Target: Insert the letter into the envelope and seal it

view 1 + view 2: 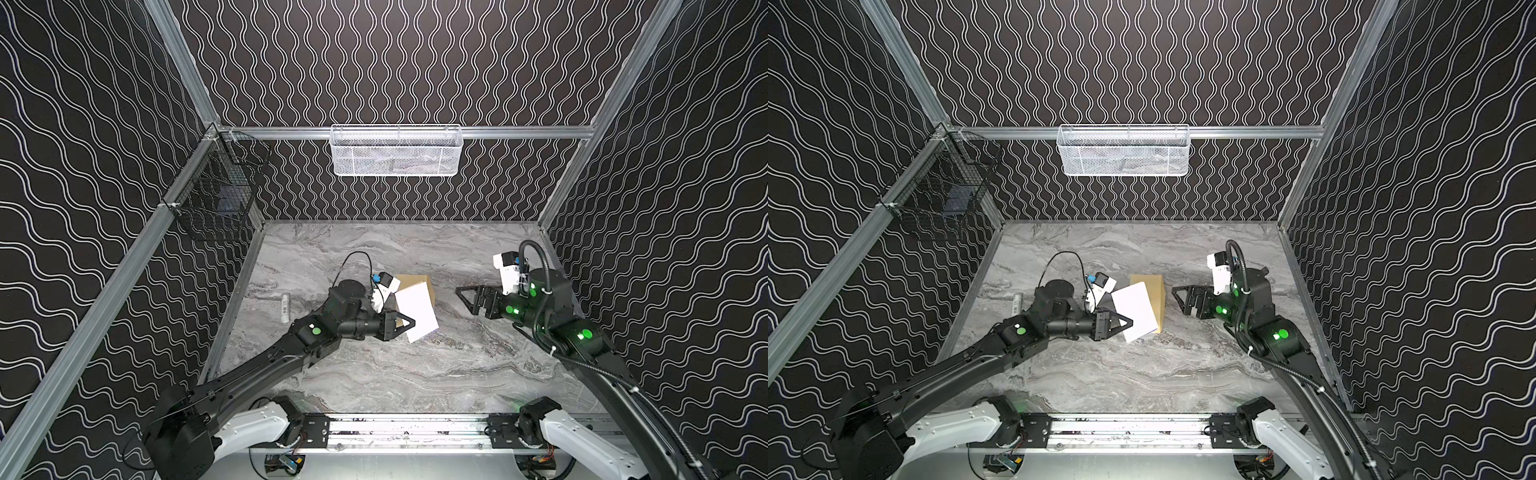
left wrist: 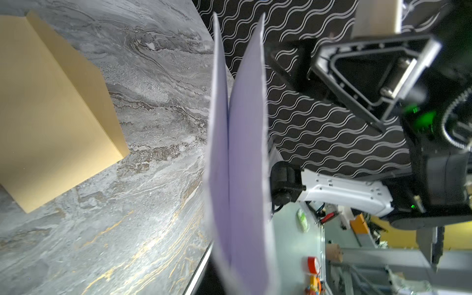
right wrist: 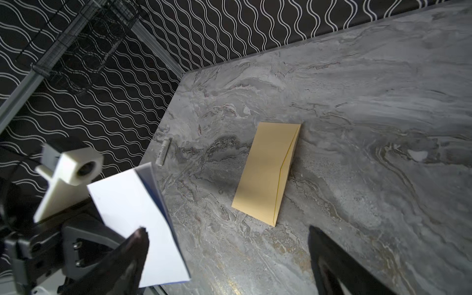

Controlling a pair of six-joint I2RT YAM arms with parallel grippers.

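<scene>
Left gripper (image 1: 410, 323) clamped on the folded letter (image 1: 417, 309); right gripper (image 1: 466, 297) spread wide, holding nothing.
In both top views the letter hides much of the envelope (image 1: 411, 279), which lies flat on the table (image 1: 374, 374) and shows whole only in the right wrist view.

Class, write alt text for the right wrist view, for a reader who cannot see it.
A tan envelope lies flat on a grey marble table, ahead of the open right end effector. The left end effector holds a folded white letter raised; a small white tube lies farther off.
</scene>
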